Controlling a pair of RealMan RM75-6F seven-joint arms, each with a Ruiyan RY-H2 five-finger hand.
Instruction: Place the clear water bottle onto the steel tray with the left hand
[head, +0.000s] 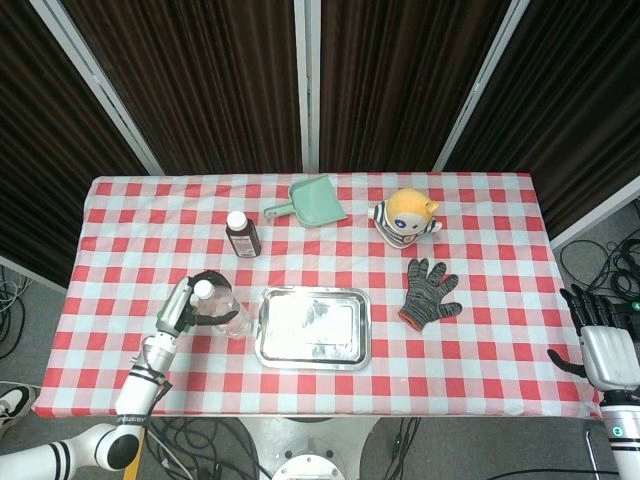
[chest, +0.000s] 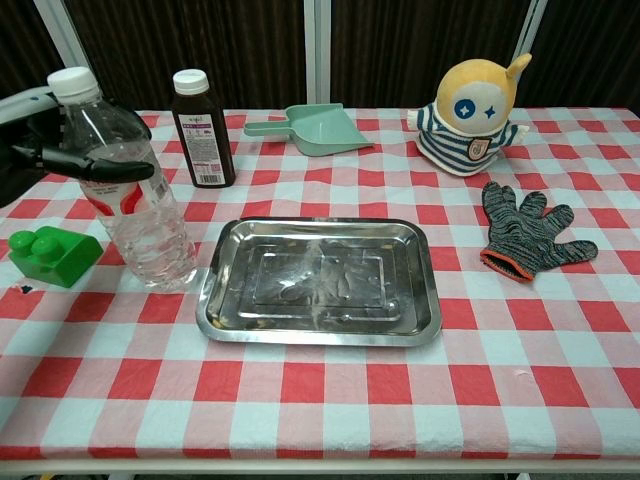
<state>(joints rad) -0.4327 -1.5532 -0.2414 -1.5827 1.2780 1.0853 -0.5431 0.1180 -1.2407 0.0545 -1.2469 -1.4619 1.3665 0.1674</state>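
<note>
The clear water bottle (head: 218, 308) (chest: 132, 195) with a white cap stands just left of the steel tray (head: 312, 326) (chest: 320, 280), leaning slightly to the left. My left hand (head: 183, 306) (chest: 45, 140) grips its upper half, dark fingers (chest: 110, 168) wrapped across the front below the neck. The bottle's base is by the tray's left rim; whether it touches the cloth I cannot tell. The tray lies empty near the table's front middle. My right hand (head: 604, 352) hangs past the table's right edge with fingers spread, holding nothing.
A green block (chest: 52, 255) lies left of the bottle. Behind stand a brown bottle (head: 241, 236) (chest: 198, 125) and a green scoop (head: 315, 203) (chest: 315, 130). A plush toy (head: 405, 218) (chest: 475, 100) and a grey glove (head: 428, 292) (chest: 530, 235) sit right of the tray.
</note>
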